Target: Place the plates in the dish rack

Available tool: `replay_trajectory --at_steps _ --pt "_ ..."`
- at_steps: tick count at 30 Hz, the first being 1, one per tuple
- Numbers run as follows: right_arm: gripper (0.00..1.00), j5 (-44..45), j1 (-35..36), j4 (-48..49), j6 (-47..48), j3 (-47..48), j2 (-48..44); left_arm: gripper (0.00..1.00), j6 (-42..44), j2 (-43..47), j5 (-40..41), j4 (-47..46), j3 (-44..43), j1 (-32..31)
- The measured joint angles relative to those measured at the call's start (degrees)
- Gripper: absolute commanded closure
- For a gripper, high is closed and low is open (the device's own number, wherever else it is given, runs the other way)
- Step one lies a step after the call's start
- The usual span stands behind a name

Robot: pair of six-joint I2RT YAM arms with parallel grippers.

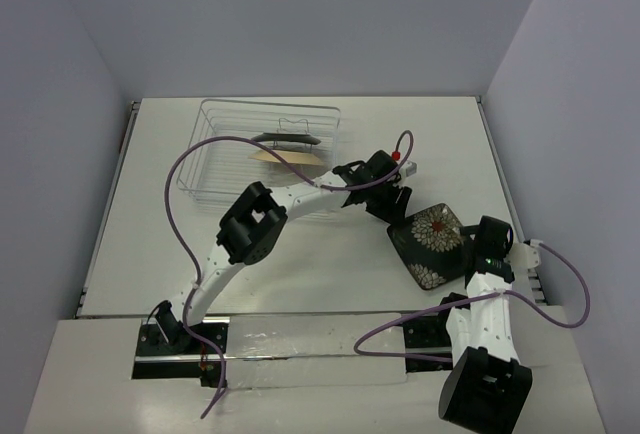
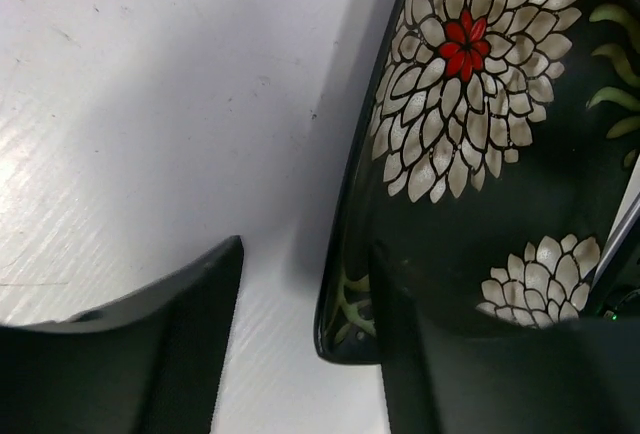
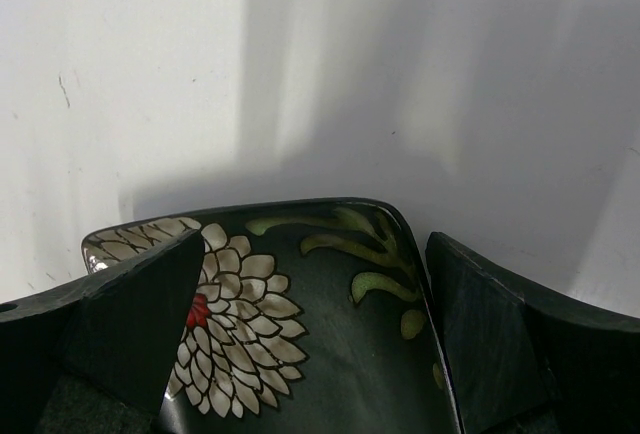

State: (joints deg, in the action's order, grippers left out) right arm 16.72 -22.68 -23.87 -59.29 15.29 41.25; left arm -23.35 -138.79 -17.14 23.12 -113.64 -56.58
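Note:
The black square plate [image 1: 428, 242] with white flowers lies on the table right of centre. My left gripper [image 1: 388, 202] is open at its far left corner. In the left wrist view the plate [image 2: 470, 154] has its rim between my open left gripper [image 2: 305, 254]. One finger is over the plate, the other over bare table. My right gripper [image 1: 480, 254] is open at the plate's right side. In the right wrist view the plate [image 3: 330, 334] lies between the right gripper [image 3: 315, 244]. The wire dish rack [image 1: 205, 144] holds the dark plate [image 1: 285, 138] and the cream plate [image 1: 290, 157] on edge.
The table's right edge [image 1: 505, 194] runs close to the right arm. A purple cable [image 1: 175, 204] loops above the table left of the left arm. Walls close in the table at the back and both sides.

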Motion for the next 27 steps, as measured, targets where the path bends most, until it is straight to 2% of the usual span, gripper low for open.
replay_trajectory --at_steps 3,4,7,9,22,27 --pt "0.0 -0.85 0.0 0.78 0.4 -0.15 0.18 0.66 -0.38 -0.44 -0.11 -0.64 0.28 -0.07" --pt "0.0 -1.24 0.0 1.34 0.58 -0.35 0.17 0.67 -0.69 -0.46 -0.43 -0.99 0.59 -0.09" --pt "0.01 -3.01 -0.05 3.1 1.59 -0.78 0.17 0.9 -1.41 -0.55 -1.01 -1.84 0.67 -0.26" --pt "0.01 -4.5 -0.15 3.72 2.73 -0.88 0.01 1.0 -1.62 -0.65 -1.95 -2.11 0.68 -0.25" --pt "0.06 -15.09 -1.02 -1.77 11.06 -1.03 -11.77 1.0 -3.86 -0.91 -8.28 -4.5 2.65 2.27" --pt "0.18 -16.29 -1.14 -2.3 11.91 -0.43 -14.12 1.0 -5.32 -0.91 -10.53 -7.47 4.9 3.1"
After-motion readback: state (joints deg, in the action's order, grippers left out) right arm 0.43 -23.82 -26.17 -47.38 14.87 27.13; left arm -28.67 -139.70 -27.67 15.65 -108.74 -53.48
